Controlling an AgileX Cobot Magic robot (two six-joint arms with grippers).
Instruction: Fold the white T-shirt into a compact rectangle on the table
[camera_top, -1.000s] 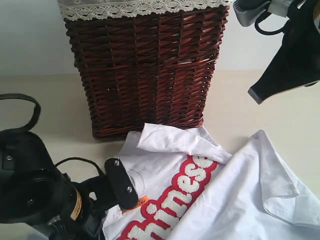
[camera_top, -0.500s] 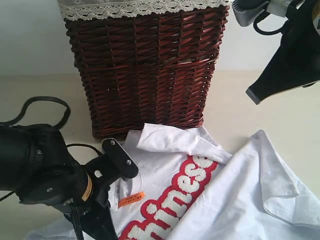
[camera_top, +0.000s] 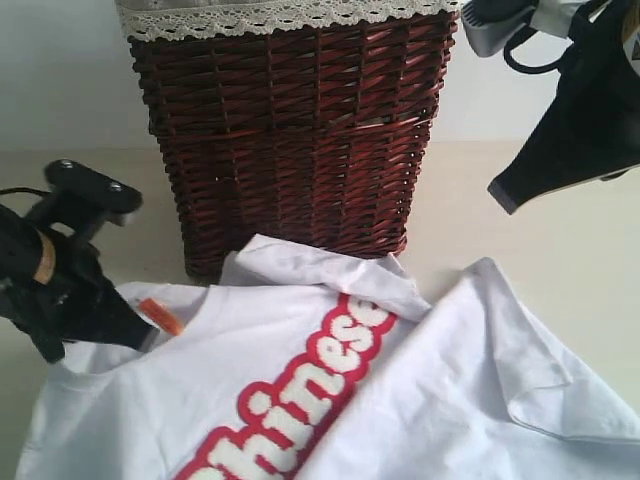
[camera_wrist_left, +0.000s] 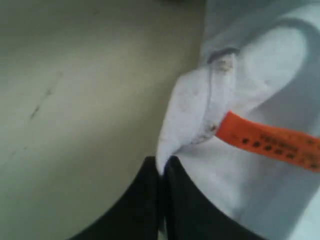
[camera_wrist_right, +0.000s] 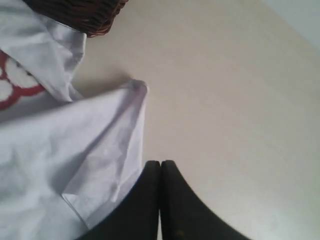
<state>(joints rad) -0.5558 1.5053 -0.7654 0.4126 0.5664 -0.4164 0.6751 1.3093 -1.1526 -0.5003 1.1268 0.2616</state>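
Note:
The white T-shirt (camera_top: 330, 400) lies crumpled on the table (camera_top: 500, 250) in front of a basket, its red-outlined lettering running diagonally. My left gripper (camera_top: 143, 337) is at the left, shut on a pinch of the shirt's neck edge beside an orange tag (camera_top: 160, 315). In the left wrist view the black fingertips (camera_wrist_left: 150, 172) of the left gripper (camera_wrist_left: 161, 165) clamp a white fold of the T-shirt (camera_wrist_left: 195, 105), with the orange tag (camera_wrist_left: 270, 142) close by. My right gripper (camera_top: 502, 196) hangs high at the right, shut and empty (camera_wrist_right: 160, 164), above bare table (camera_wrist_right: 225, 100) next to a shirt edge (camera_wrist_right: 100, 145).
A tall dark wicker basket (camera_top: 290, 140) with lace trim stands just behind the shirt, and its base shows in the right wrist view (camera_wrist_right: 85, 12). A pale wall runs behind it. Bare table (camera_wrist_left: 75, 100) lies left of the shirt and at the far right.
My left gripper closed on the neck edge and drew it left and back. The shirt slid and spread leftward with it. The right arm barely moved.

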